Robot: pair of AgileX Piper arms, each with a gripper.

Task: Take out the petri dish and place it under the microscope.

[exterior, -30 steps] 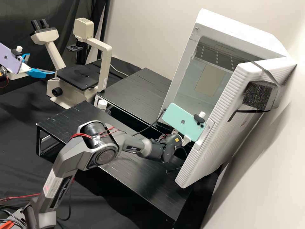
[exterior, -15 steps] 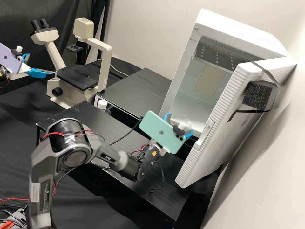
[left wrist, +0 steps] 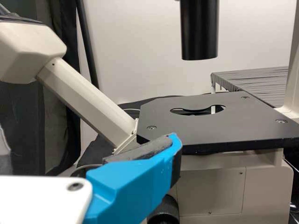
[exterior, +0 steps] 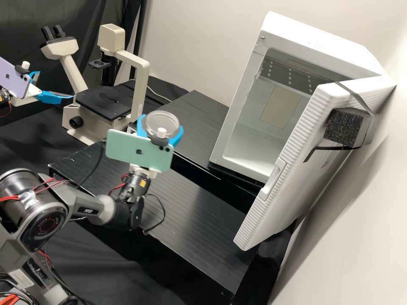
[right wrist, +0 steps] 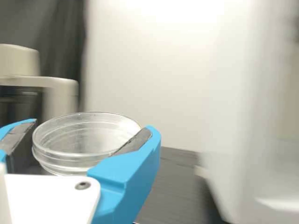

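Dish [exterior: 161, 119] pinched in the right gripper [exterior: 162, 123], out of the box [exterior: 318, 38]

From where I stand, the dish is up in the air over the black stands, between the box and the microscope [exterior: 142, 95]. The right gripper has it from two sides, its blue fingers parted by the dish's width and the dark pads [right wrist: 135, 141] at its wall. It's round, clear and held roughly level. I can see light straight through it, though I can't tell whether anything lies inside.

Nearer the dish than the box is, the microscope has its flat black stage [exterior: 101, 101] below the black tube, with a cutout in the middle of the plate. Over on its other side, the left gripper [exterior: 55, 84] has its fingers spread apart with nothing between them, one blue finger just beside the stage's edge.

The box stands with its ribbed door [exterior: 271, 207] wide open, showing pale walls, a light floor and a dark panel with holes up top. A block of black foam [exterior: 345, 127] is strapped to the door.
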